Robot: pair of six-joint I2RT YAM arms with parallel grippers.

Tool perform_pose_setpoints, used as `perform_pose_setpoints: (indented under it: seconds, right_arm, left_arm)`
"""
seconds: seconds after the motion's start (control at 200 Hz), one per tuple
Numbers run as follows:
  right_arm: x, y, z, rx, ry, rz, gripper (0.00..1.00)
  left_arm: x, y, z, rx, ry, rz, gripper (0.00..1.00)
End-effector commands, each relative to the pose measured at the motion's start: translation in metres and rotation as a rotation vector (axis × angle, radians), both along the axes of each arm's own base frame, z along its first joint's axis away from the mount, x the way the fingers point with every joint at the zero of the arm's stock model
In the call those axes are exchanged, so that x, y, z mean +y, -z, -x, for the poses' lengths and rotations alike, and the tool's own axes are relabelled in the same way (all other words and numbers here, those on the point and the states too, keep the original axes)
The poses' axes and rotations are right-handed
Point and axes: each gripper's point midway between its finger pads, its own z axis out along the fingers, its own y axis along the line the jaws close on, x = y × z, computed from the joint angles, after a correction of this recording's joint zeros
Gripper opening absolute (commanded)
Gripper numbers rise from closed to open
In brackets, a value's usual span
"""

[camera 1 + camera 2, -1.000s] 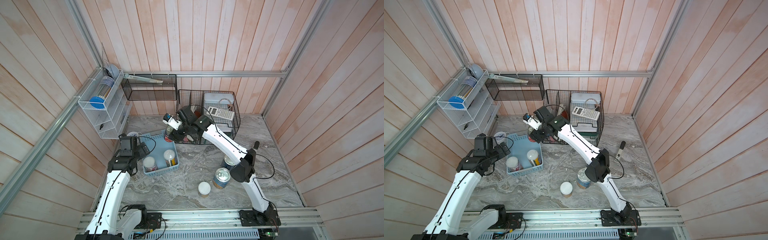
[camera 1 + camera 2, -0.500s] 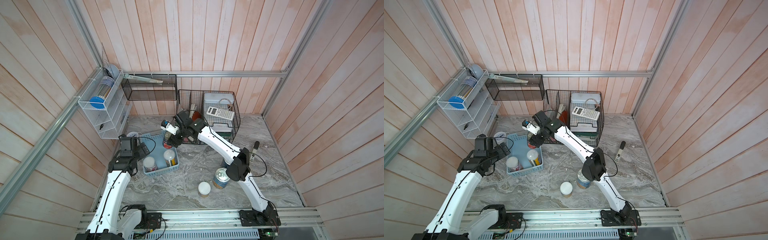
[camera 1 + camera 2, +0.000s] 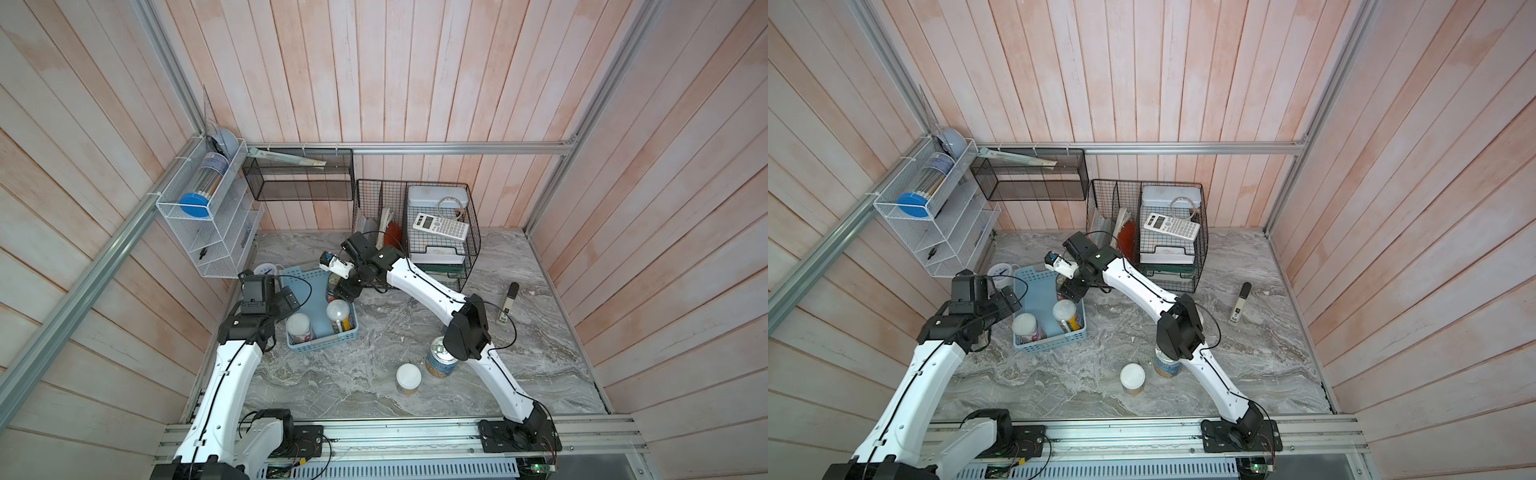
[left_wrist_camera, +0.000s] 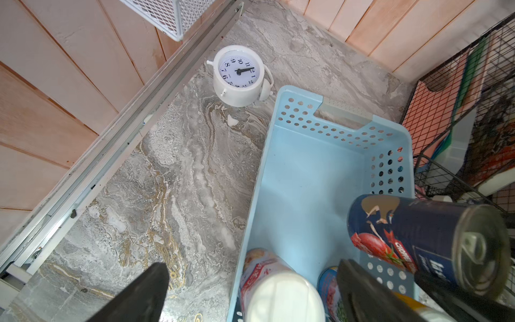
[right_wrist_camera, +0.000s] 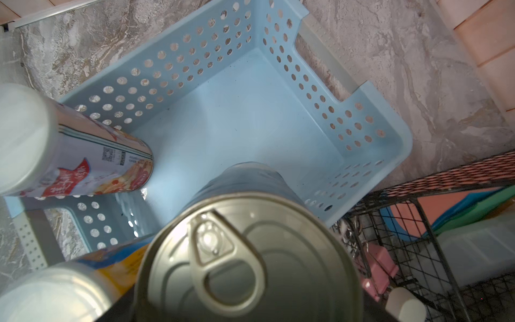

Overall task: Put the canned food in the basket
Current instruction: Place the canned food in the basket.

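Note:
The light blue basket (image 3: 316, 276) (image 3: 1038, 291) sits at the left of the table with two white-lidded jars (image 3: 298, 326) (image 3: 338, 309) standing in its near end. My right gripper (image 3: 338, 291) is shut on a dark blue pull-tab can (image 4: 426, 239) (image 5: 248, 259), held tilted inside the basket's right side; I cannot tell if its base touches the floor. My left gripper (image 4: 252, 267) is open, straddling the basket's left wall above a jar (image 4: 281, 295). A third jar (image 3: 408, 376) and a blue-labelled can (image 3: 438, 363) stand on the table, the can partly hidden by my right arm.
A white alarm clock (image 4: 239, 75) lies behind the basket's left corner. The black wire organiser (image 3: 469, 249) with a calculator (image 3: 440, 226) stands just right of the basket. A white wire rack (image 3: 208, 220) hangs on the left wall. A dark stick-like device (image 3: 508, 303) lies at the right.
My right arm has carried the can from beside the wire organiser forward and down into the basket. The left arm has not moved.

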Motion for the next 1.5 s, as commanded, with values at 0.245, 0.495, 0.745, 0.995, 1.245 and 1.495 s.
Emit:
perform_pose_setpoints:
  seconds: [0.245, 0.495, 0.745, 0.995, 1.245, 1.495]
  right_arm:
    - [0.016, 0.002, -0.005, -0.049, -0.035, -0.034, 0.75]
    - [0.015, 0.009, -0.006, -0.044, -0.024, -0.022, 0.86]
    - [0.015, 0.011, -0.009, -0.044, -0.006, -0.02, 0.92]
    - [0.007, -0.014, -0.022, -0.055, 0.057, -0.066, 0.92]
    - [-0.009, -0.05, -0.022, -0.047, 0.1, -0.147, 0.93]
    - [-0.04, -0.061, -0.02, 0.026, 0.245, -0.146, 0.92]
  left_arm:
    - [0.0, 0.007, -0.002, 0.009, 0.011, -0.004, 1.0]
    - [-0.001, 0.011, -0.002, 0.017, 0.017, 0.001, 1.0]
    - [-0.002, 0.015, -0.003, 0.024, 0.022, 0.004, 1.0]
    - [-0.002, 0.015, -0.001, 0.02, 0.021, 0.003, 1.0]
    - [0.015, 0.022, 0.002, 0.024, -0.061, -0.017, 1.0]
    - [0.037, 0.035, -0.009, 0.004, -0.129, 0.019, 1.0]
